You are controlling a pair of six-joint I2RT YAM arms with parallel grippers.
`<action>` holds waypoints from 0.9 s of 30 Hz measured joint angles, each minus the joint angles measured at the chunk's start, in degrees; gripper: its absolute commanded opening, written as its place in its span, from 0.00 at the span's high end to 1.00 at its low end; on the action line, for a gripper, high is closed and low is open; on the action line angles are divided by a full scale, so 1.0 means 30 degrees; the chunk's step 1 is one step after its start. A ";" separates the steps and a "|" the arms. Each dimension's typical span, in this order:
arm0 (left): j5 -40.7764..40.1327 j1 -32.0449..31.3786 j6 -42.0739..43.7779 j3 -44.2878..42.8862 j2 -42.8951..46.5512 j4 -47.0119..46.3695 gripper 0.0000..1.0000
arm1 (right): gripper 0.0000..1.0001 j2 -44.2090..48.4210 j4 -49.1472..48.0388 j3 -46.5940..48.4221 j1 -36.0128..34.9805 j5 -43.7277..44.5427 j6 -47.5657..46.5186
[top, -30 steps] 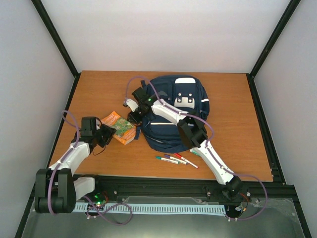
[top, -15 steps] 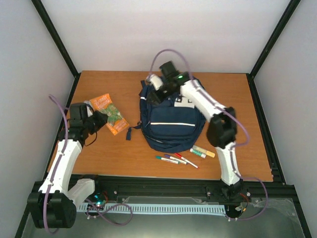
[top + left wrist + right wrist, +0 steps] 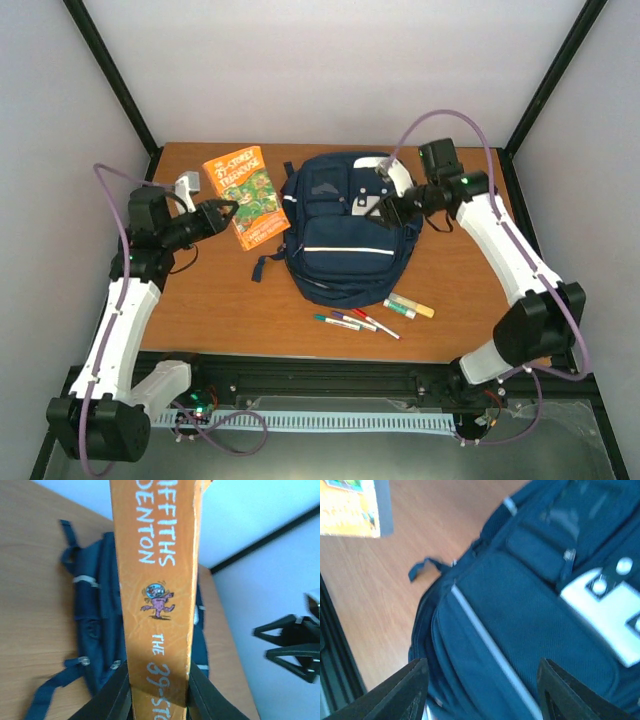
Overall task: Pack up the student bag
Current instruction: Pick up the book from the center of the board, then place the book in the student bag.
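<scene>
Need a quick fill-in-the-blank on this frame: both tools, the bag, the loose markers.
1. The left tool is shut on an orange ___, held off the table.
2. The right tool hangs ___ over the student bag, holding nothing.
3. The markers lie on the ___, outside the student bag.
Missing words: book; open; table.

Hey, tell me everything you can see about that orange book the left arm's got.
An orange paperback with white title lettering and green cover art; its spine shows white text and a small purple cartoon figure. The left pincer clamps it across the spine, holding it above the table, beside the navy backpack.
</scene>
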State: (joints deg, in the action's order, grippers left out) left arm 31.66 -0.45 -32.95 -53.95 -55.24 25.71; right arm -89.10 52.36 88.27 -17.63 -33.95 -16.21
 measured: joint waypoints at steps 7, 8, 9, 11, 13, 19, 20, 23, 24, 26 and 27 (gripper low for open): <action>0.2856 -0.2025 -0.0087 0.0335 0.0087 -0.3024 0.99 | 0.09 0.3963 -0.0109 -0.4641 0.0619 -0.0168 -0.0627; 0.3045 -0.2470 -0.0160 0.0408 0.0087 -0.3519 0.99 | 0.02 0.4408 -0.0160 -0.4787 0.0619 -0.0415 -0.0692; 0.3169 -0.2922 -0.0240 0.0503 0.0080 -0.3978 0.99 | 0.00 0.4714 -0.0248 -0.4838 0.0627 -0.0663 -0.0721; 0.3366 -0.3912 -0.0379 0.0692 0.0000 -0.4860 0.99 | 0.00 0.5049 -0.0372 -0.4830 0.0634 -0.1413 -0.0925; 0.3592 -0.4823 -0.0525 0.0896 -0.0160 -0.5741 0.99 | 0.00 0.5115 -0.0175 -0.4743 0.0634 -0.2499 -0.1209; 0.4371 -0.6142 -0.1158 0.1996 -0.0699 -0.9049 0.99 | 0.00 0.5260 0.0087 -0.3861 0.0634 -0.5224 -0.1581; 0.4539 -0.6222 -0.1333 0.2273 -0.0831 -0.9748 0.99 | 0.00 0.5289 0.0036 -0.3803 0.0634 -0.5617 -0.1596; 0.5056 -0.6594 -0.1741 0.2761 -0.1450 -1.1351 0.99 | 0.00 0.5187 -0.0233 -0.3643 0.0634 -0.6907 -0.1545; 0.5202 -0.6768 -0.1814 0.2776 -0.1719 -1.1708 0.99 | 0.00 0.5042 -0.0357 -0.3555 0.0634 -0.7351 -0.1479; 0.5552 -0.6980 -0.1938 0.2769 -0.2135 -1.2291 0.99 | 0.00 0.4605 -0.0678 -0.3330 0.0634 -0.8182 -0.1260; 0.5727 -0.7038 -0.1967 0.2769 -0.2317 -1.2553 0.99 | 0.00 0.4269 -0.0911 -0.3184 0.0634 -0.8604 -0.1013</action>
State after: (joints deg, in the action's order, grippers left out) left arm 48.84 -21.56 -38.85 -45.65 -62.19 -11.94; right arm -76.29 49.63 78.72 -15.73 -59.77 -19.25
